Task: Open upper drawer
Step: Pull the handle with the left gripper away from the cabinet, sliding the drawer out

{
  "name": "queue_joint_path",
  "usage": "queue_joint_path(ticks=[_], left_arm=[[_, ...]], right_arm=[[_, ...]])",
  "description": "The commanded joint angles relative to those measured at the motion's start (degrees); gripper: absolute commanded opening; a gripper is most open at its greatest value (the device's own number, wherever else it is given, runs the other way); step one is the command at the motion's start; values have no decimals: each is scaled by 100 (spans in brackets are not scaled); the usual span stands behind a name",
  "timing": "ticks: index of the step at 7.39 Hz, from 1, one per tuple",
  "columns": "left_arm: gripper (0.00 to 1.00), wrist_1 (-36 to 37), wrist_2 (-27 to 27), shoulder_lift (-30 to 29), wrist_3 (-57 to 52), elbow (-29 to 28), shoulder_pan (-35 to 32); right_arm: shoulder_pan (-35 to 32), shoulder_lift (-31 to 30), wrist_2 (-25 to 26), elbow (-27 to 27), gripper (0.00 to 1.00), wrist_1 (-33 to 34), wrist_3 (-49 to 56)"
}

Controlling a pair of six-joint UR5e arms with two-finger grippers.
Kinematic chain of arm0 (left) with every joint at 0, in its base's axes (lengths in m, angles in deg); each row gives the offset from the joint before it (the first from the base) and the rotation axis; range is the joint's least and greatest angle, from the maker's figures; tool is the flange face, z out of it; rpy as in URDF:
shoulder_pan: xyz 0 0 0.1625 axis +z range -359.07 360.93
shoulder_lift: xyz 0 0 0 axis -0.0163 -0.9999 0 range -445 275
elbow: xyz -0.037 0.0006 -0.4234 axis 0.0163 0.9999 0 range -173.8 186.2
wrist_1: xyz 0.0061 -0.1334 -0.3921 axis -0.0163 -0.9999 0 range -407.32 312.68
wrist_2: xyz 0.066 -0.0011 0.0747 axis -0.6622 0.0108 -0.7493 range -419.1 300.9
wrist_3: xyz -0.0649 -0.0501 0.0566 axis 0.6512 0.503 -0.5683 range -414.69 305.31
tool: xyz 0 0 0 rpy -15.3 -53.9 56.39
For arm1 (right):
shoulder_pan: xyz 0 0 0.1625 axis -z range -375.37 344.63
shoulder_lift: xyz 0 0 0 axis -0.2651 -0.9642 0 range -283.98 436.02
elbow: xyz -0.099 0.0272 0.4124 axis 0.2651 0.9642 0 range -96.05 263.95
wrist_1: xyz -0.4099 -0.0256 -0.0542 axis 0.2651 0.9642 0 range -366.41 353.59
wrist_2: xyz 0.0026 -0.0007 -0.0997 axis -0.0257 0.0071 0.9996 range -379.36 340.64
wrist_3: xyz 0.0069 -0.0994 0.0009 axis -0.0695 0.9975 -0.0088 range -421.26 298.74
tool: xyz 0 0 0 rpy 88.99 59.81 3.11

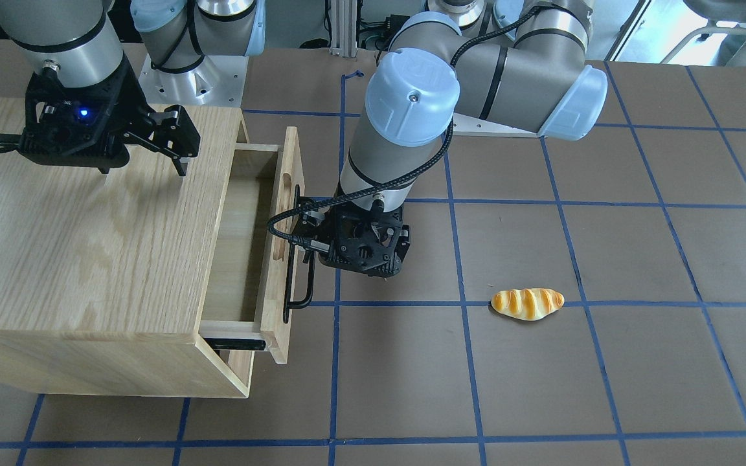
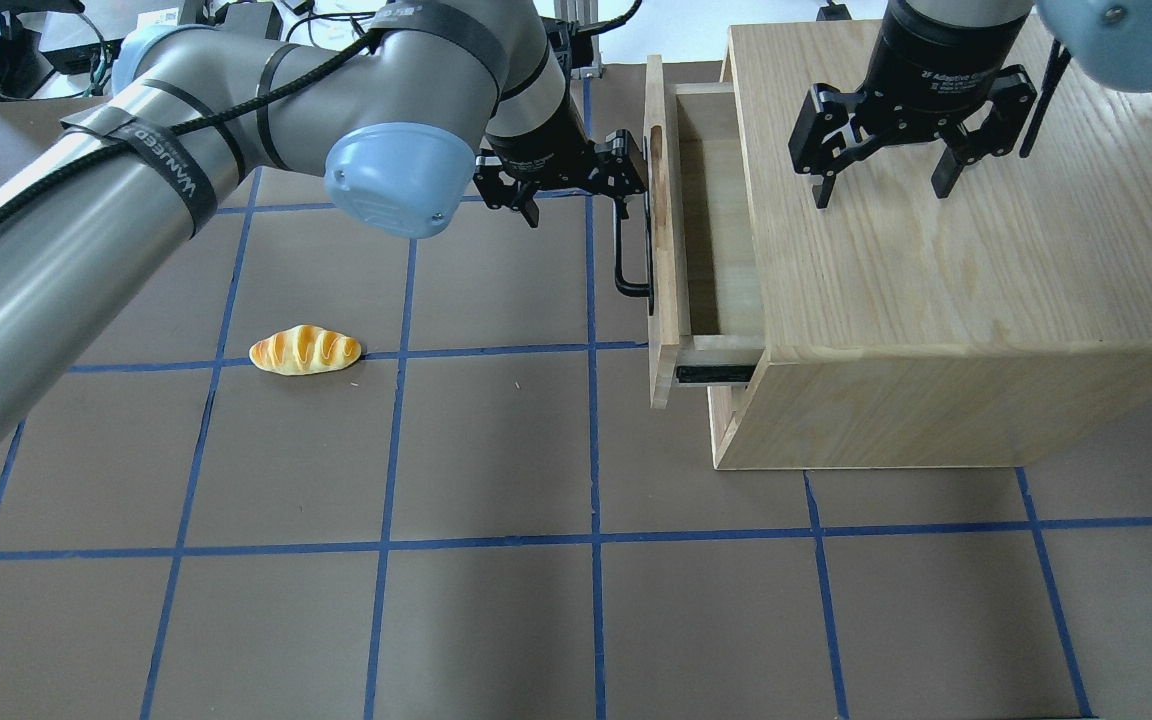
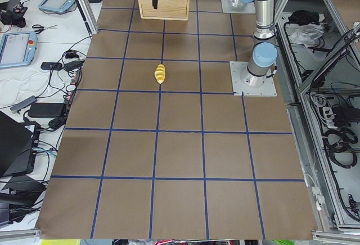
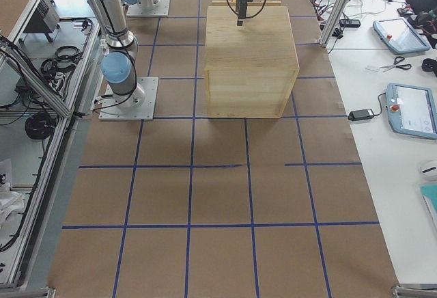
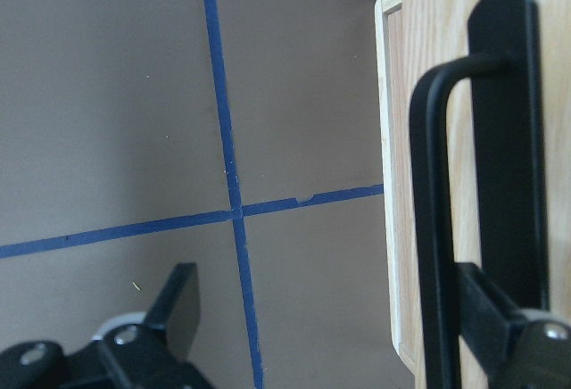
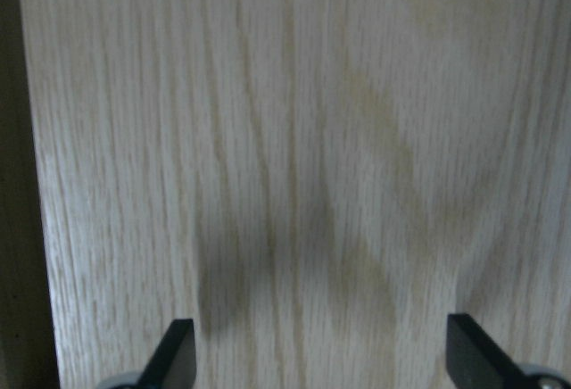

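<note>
Two claws, both spread wide: my left gripper point(image 2: 584, 188) sits at the front of the oak cabinet point(image 2: 956, 270), its fingers either side of the black bar handle point(image 2: 621, 250), not clamped; my right gripper point(image 2: 883, 185) hangs over the cabinet's grained top; the upper drawer point(image 2: 726, 260) stands partway out of the cabinet, slide rail point(image 2: 711, 374) showing; a bread roll point(image 2: 304, 350) lies well out from the cabinet's front.

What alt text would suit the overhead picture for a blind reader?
The upper drawer of a wooden cabinet is partly open, the open left gripper at its black handle. The open right gripper hangs above the cabinet.
</note>
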Motion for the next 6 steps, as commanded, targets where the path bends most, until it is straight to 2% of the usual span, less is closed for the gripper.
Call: queue_joint_path(ticks=[1, 6], left_arm=[[100, -146, 4, 71, -199, 6, 84], [100, -391, -4, 141, -532, -2, 347]], right_arm=[[0, 0, 0, 2, 100, 0, 8], [0, 0, 0, 2, 100, 0, 8]])
